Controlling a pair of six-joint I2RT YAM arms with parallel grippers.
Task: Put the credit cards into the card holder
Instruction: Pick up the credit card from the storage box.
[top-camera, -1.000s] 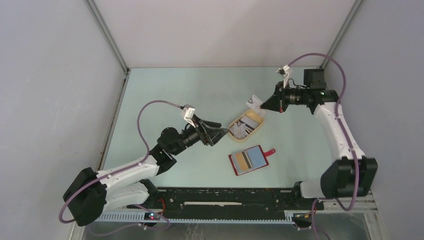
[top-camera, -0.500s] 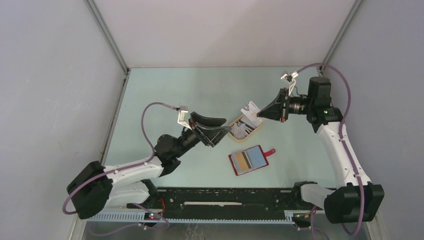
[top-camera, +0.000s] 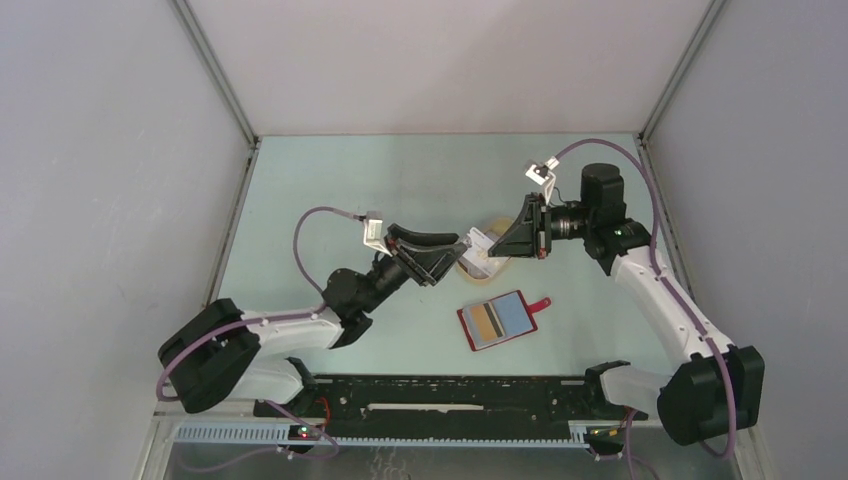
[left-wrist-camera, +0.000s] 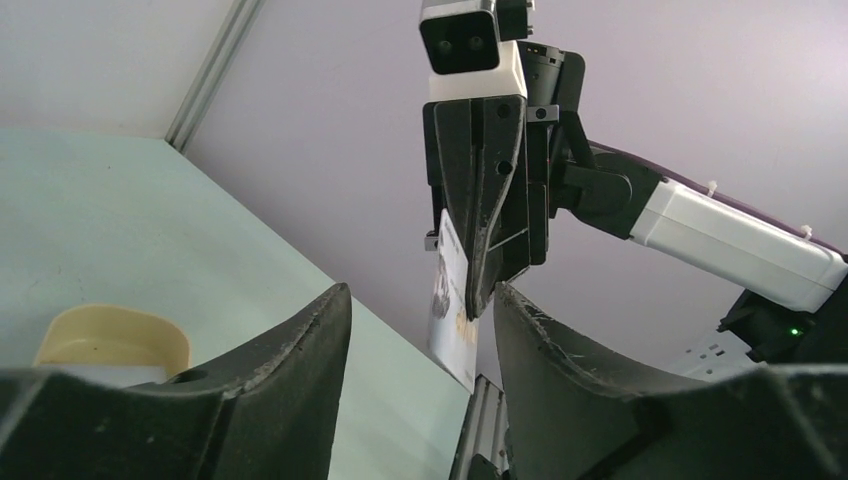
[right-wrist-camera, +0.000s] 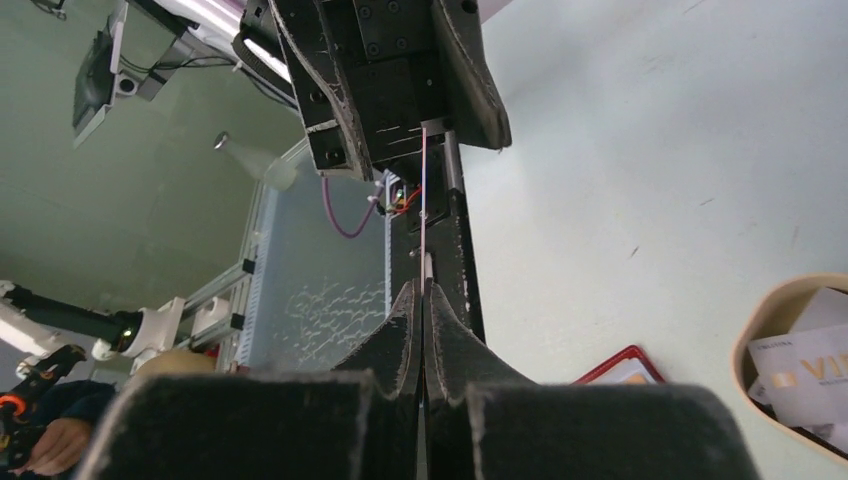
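Observation:
My right gripper (top-camera: 494, 248) is shut on a whitish credit card (top-camera: 478, 240) and holds it in the air over the beige tray. In the right wrist view the card (right-wrist-camera: 423, 190) shows edge-on, sticking out from my shut right gripper (right-wrist-camera: 422, 290). My left gripper (top-camera: 452, 258) is open and faces the right one. In the left wrist view the card (left-wrist-camera: 450, 305) hangs between my open left fingers (left-wrist-camera: 300, 350), close to the right-hand one; I cannot tell whether it touches. The red card holder (top-camera: 497, 320) lies open on the table in front of them, with a card inside.
The beige oval tray (top-camera: 470, 266) lies under the two grippers, mostly hidden. It shows in the left wrist view (left-wrist-camera: 110, 340), and in the right wrist view (right-wrist-camera: 760, 310) with more cards (right-wrist-camera: 812, 372) in it. The black rail (top-camera: 450, 390) runs along the near edge.
My right gripper has moved left with the card, toward the left gripper. My left gripper has opened, risen and reached right, so its fingers now flank the card.

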